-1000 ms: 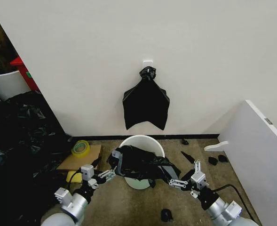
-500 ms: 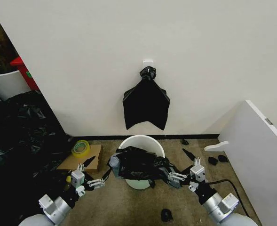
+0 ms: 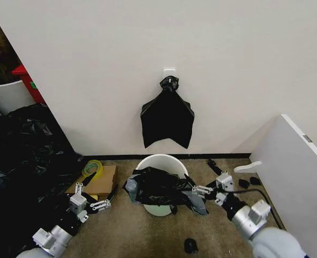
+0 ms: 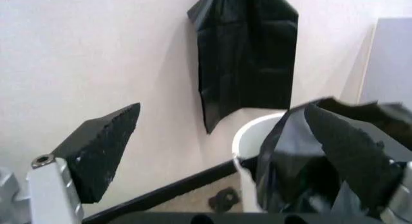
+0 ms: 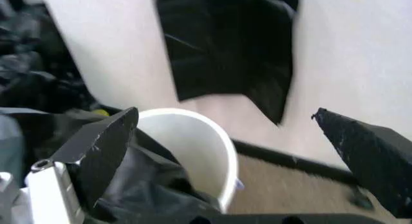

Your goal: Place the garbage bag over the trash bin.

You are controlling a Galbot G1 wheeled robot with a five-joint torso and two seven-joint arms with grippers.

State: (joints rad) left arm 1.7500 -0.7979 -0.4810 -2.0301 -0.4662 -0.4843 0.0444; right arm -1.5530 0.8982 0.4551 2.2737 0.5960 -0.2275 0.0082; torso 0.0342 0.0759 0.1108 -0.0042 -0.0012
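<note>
The bag (image 3: 159,186) is now left draped over the bin (image 3: 161,163) at lower centre; the left tool (image 3: 90,202) has been drawn back and the right tool is still at the bag's right edge, both jaws wide, so covering looks nearly done

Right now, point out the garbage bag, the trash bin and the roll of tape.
garbage bag (image 3: 157,187): head view, on the crumpled black plastic draped over the bin's near side.
trash bin (image 3: 163,159): head view, on the bare white far rim.
roll of tape (image 3: 92,168): head view, on the yellow-green ring lying on the cardboard.
</note>
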